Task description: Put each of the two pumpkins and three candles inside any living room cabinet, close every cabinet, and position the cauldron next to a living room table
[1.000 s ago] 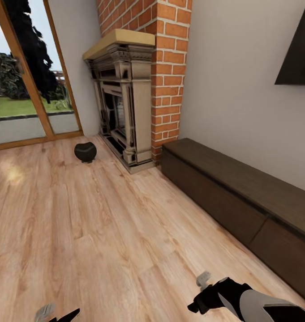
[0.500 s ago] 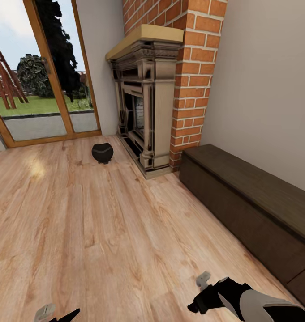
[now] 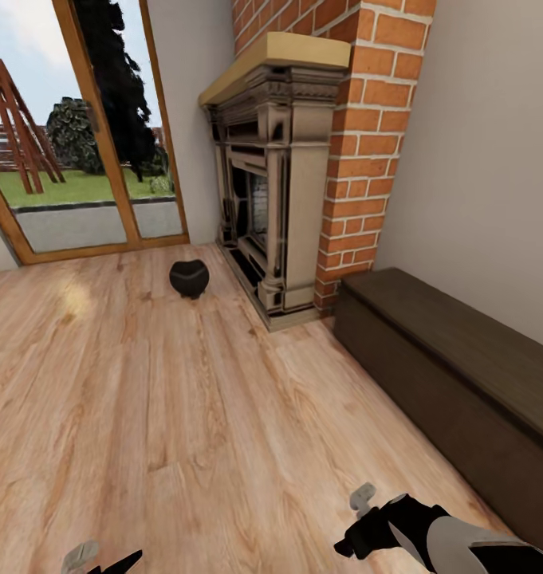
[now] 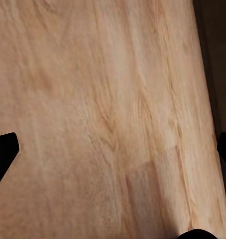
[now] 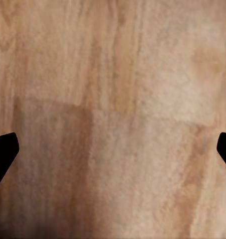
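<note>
The cauldron (image 3: 189,278) sits on the wood floor (image 3: 143,414) at eleven o'clock, left of the fireplace (image 3: 279,183), the closed cabinet (image 3: 454,375) at three, both end effectors spread wide and empty.

Cauldron (image 3: 189,278): black. Cabinet (image 3: 454,375): dark brown wood, plain fronts. Floor (image 3: 183,414): light honey-toned wood planks with visible grain. Fireplace (image 3: 275,183): grey-brown carved surround, pale tan mantel, red brick chimney with light mortar. Wall (image 3: 486,159): off-white. Window frame (image 3: 104,143): orange-brown wood.

Black round cauldron (image 3: 189,278) upright on floor; dark closed cabinet (image 3: 454,375) well apart.
</note>
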